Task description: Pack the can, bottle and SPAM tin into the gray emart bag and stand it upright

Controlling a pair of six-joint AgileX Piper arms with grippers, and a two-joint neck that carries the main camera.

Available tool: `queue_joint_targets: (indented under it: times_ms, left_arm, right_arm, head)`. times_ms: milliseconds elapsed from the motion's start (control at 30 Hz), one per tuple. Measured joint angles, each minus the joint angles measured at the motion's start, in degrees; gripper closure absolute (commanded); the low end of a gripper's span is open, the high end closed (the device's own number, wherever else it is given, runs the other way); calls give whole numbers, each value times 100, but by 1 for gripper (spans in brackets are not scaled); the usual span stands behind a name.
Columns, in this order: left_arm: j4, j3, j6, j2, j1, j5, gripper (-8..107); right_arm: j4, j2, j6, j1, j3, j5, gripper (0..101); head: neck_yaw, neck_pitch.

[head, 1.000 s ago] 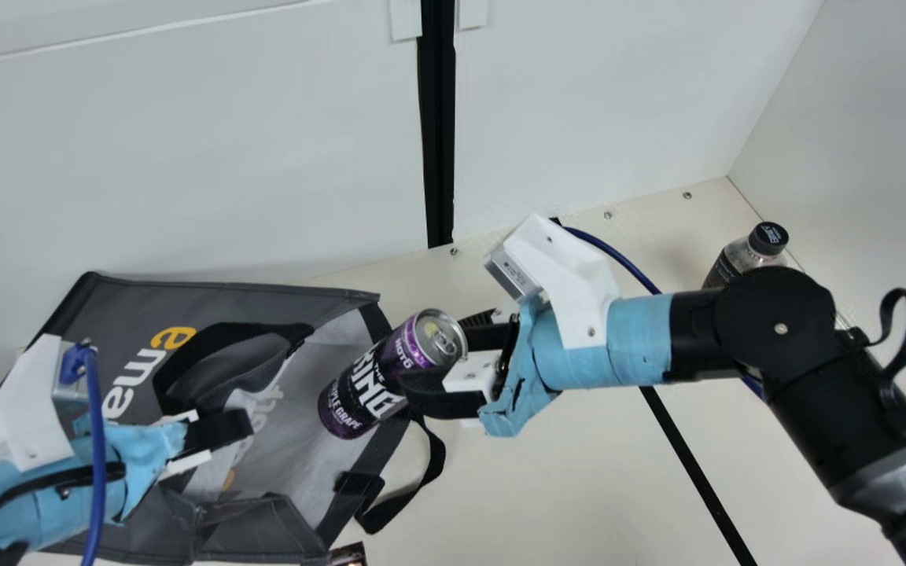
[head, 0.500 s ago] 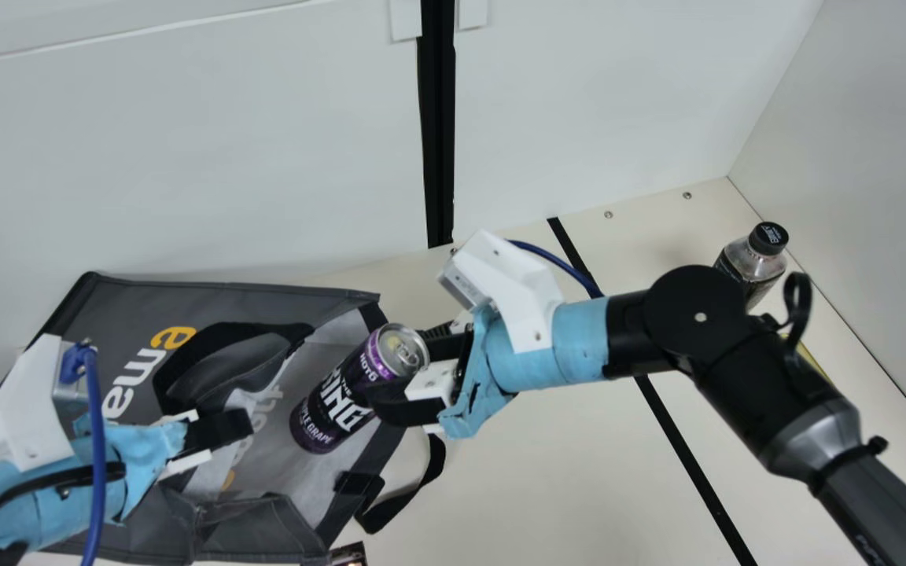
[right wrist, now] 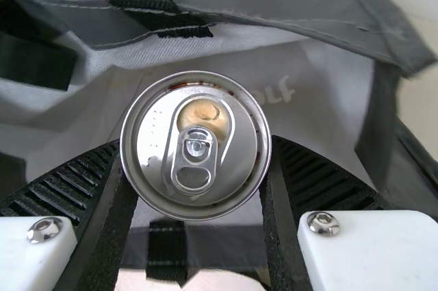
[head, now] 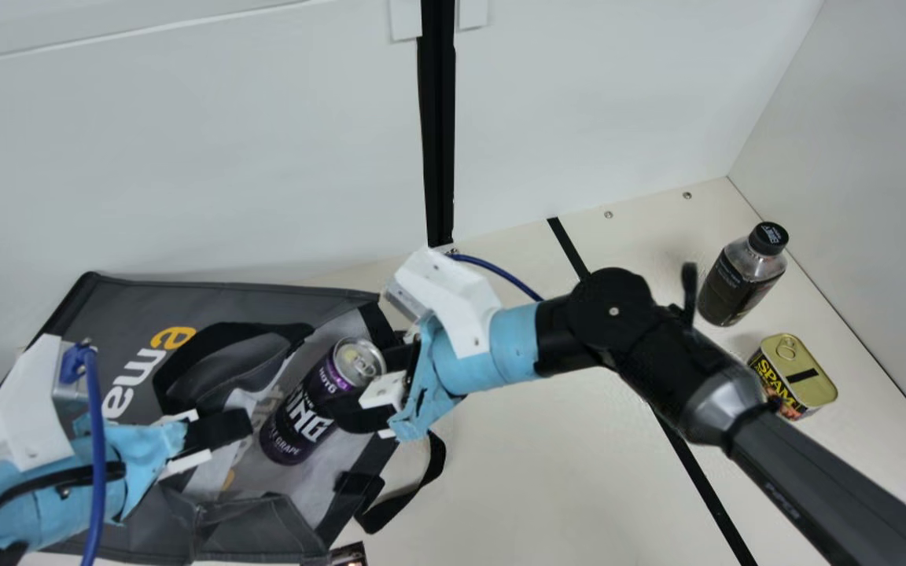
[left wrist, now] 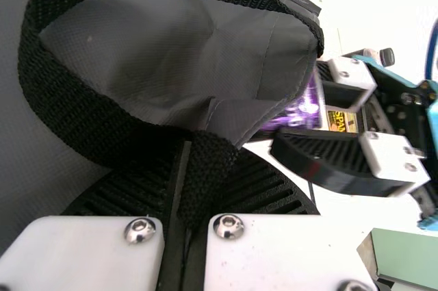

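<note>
Main view: your right arm is carrying the can [head: 293, 428] leftward and a little down in the picture, from the bag's edge to well over the pale lining at its mouth. Your right gripper [right wrist: 197, 147] has its fingers clamped on the can's sides near the tab end; the can is tilted, base leading toward the bag. You can't tell if it touches the lining.

Left arm unchanged across the frames. Left wrist view: your left gripper [left wrist: 186, 168] has its fingers together on the black handle [left wrist: 58, 109] of the gray emart bag [head: 107, 314], which lies on its side. Probably that grip is what keeps the mouth open for you.

As your right arm shifts over, the bottle [head: 728, 291] and the SPAM tin [head: 791, 377] come out from behind it. Both stand on the table toward the right wall, well apart from the bag, bottle farther back.

For the task: you look to be at the first insertion, can lined up, not yet released. Next, judging from here, you push it deeper along its tilt, then let go once the lining carries it. Watch the slack flap: it could snag the can or your finger ends, and backing out could drag the can along. Hold the handle steady. Two items remain after this, then the bag to stand up.
</note>
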Motion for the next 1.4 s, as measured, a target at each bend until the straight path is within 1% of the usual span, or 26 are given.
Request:
queue_joint_targets:
  times_ms: [100, 433, 700, 900, 1400]
  left_arm:
    - [0, 0, 0, 0, 0, 0, 107]
    - [0, 0, 0, 0, 0, 0, 107]
    - [0, 0, 0, 0, 0, 0, 107]
    - [0, 0, 0, 0, 0, 0, 107]
    - [0, 0, 0, 0, 0, 0, 107]
  right_arm:
    - [35, 185, -39, 97, -91, -115, 101]
    - [61, 786, -57, 363, -470, -255, 101]
    - [32, 1099, -10, 485, -764, -275, 101]
    - [26, 1226, 20, 540, -916, -275, 81]
    - [-54, 1359, 123, 546, -1151, -101, 31]
  head:
    - [0, 0]
    - [0, 0]
    - [0, 0]
    - [0, 0]
    - [0, 0]
